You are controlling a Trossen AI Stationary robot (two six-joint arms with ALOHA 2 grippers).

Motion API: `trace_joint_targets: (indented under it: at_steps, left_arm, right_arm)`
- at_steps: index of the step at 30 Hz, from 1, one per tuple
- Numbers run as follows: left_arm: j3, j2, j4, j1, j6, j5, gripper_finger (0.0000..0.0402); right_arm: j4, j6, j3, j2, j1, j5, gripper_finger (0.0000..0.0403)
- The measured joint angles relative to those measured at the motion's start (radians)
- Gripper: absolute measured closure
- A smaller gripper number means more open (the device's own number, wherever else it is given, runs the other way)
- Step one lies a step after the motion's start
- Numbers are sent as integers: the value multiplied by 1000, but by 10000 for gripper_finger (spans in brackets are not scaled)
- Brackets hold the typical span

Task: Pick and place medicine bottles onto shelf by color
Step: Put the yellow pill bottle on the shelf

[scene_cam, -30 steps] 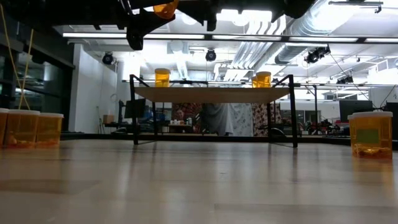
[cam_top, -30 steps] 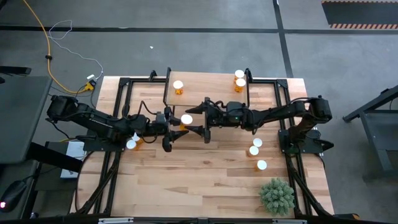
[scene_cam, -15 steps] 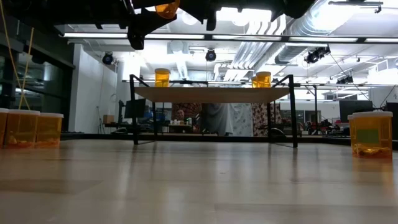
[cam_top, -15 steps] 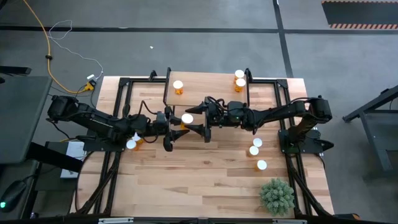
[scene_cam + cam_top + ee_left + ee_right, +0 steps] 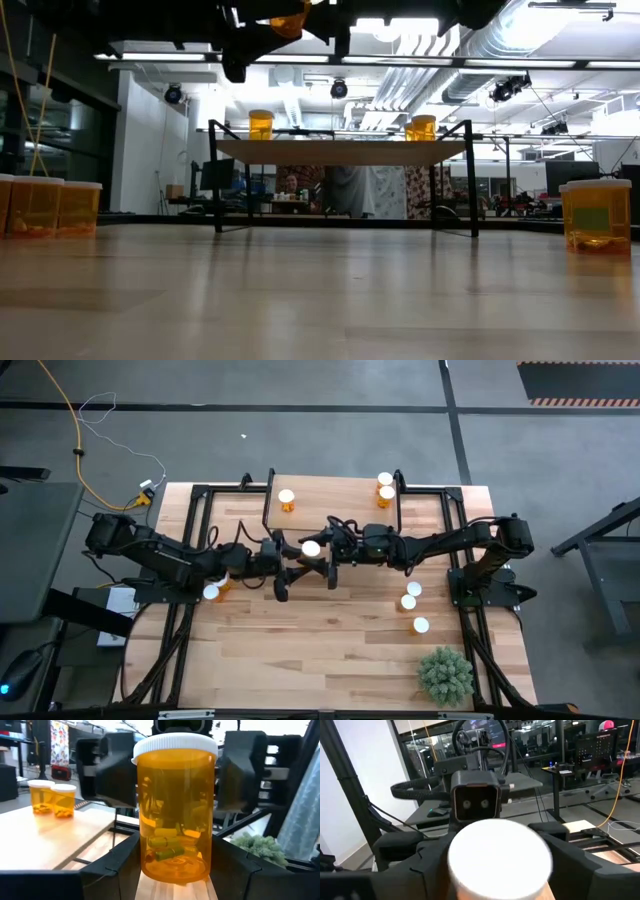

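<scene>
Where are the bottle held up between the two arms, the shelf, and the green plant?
held bottle [image 5: 175, 810], left wrist view, on its orange body.
shelf [image 5: 335, 500], high view, on a bare stretch of the wooden board.
green plant [image 5: 444, 675], high view, on the middle of its spiky top.

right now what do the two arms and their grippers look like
Both arms are matte black jointed segments with loose black cables looped along them. The left gripper and right gripper have chunky, squared black fingers. A boxy black camera housing with two round lenses sits on the left wrist.
</scene>
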Motion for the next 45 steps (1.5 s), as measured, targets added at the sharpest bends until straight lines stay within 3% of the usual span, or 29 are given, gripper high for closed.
trace_joint_targets:
  at_steps: [5,14,23,32,36,45]
  left_arm:
    - [0,0,-2,7,0,31,212]
    - [0,0,-8,7,8,48,169]
    - [0,-1,-45,7,8,53,152]
    - [0,-115,-256,32,-17,103,151]
    - [0,-158,-327,33,-19,108,151]
    - [0,-180,-336,33,-19,108,151]
  right_arm:
    - [-15,0,0,0,0,0,169]
    - [-19,-9,-1,0,0,0,221]
    - [-42,-19,-1,-5,-6,-1,221]
    - [-244,-76,-1,-102,-49,16,221]
    - [-434,-122,-1,-160,-57,114,221]
    - [-781,-124,-1,-210,-61,481,221]
